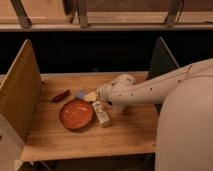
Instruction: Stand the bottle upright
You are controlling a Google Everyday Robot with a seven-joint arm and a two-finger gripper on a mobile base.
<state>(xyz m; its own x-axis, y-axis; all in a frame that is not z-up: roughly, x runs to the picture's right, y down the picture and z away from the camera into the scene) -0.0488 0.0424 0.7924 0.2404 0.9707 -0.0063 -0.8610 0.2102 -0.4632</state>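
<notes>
The bottle (pixel 102 114) is small and whitish with a pale, dark-printed label. It lies on its side on the wooden table (pixel 65 137), touching the right rim of the orange plate (pixel 76 114). My gripper (pixel 98 95) is at the end of the white arm that reaches in from the right. It hovers just beyond the bottle's far end, well above it. A pale tan piece (pixel 90 96) shows at the gripper's tip; I cannot tell whether it is held.
A dark red item (pixel 61 95) and a small blue item (pixel 80 93) lie behind the plate. Upright boards wall the table on the left (pixel 19 92) and right (pixel 161 60). My white arm (pixel 160 87) covers the table's right side.
</notes>
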